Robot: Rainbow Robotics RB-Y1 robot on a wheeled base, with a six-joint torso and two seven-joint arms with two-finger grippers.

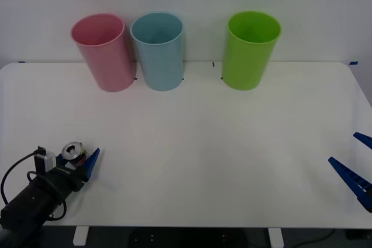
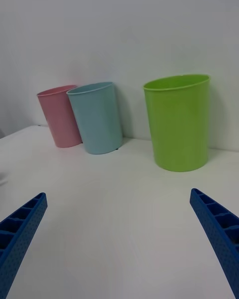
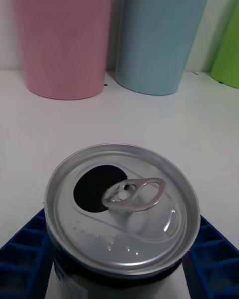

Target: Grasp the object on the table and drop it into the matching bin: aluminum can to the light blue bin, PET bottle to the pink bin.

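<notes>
With the aluminum can (image 3: 122, 207) held upright between the left gripper's (image 1: 78, 164) jaws, it is best carried level to the light blue bin (image 1: 158, 50) while the right gripper (image 1: 356, 169), jaws wide, is left parked.

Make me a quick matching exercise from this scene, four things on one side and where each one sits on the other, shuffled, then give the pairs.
Things:
1. aluminum can
2. pink bin
3. light blue bin
4. green bin

Places:
A. middle of the three bins
B. between the left end effector fingers
C. leftmost in the row
D. standing apart, on the right

Pairs: 1-B, 2-C, 3-A, 4-D
</notes>
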